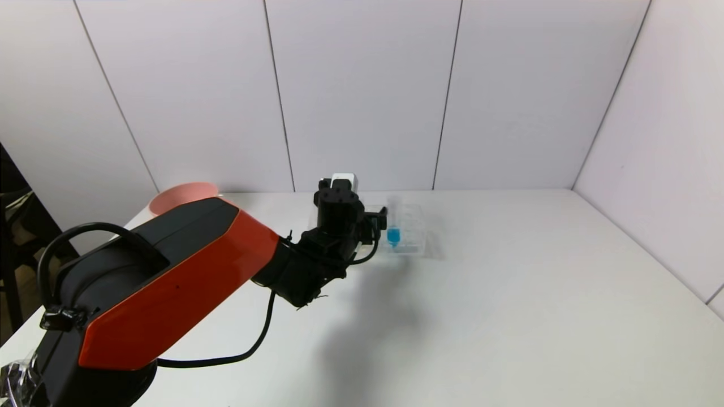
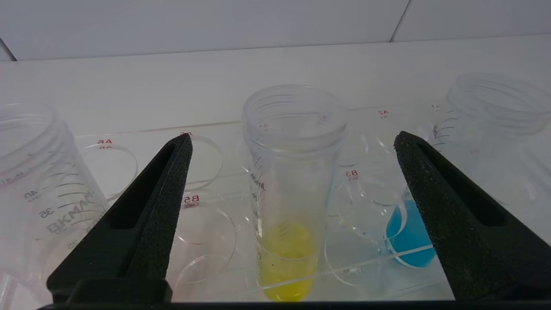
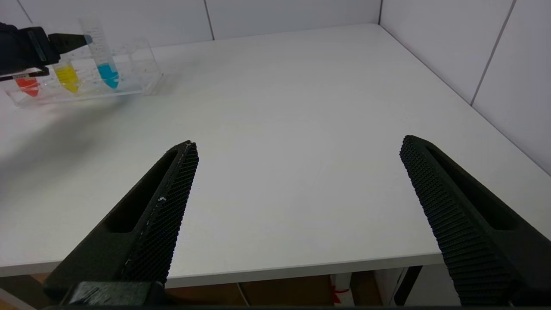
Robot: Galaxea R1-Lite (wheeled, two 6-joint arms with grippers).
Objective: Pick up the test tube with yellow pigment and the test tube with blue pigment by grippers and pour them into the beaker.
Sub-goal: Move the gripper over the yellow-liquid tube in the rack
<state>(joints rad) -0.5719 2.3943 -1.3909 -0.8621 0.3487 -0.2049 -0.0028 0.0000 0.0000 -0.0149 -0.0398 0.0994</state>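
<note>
The yellow tube (image 2: 289, 224) stands upright in a clear rack (image 1: 416, 234) at the far middle of the white surface (image 1: 509, 294), with the blue tube (image 1: 393, 229) just to its right. The left end effector (image 2: 292, 142) is spread wide around the yellow tube, fingers (image 2: 165, 202) apart from its walls. To the right of the rack the surface lies open up to its wall edge. The right end effector (image 3: 299, 146), also spread, hangs over the near edge.
</note>
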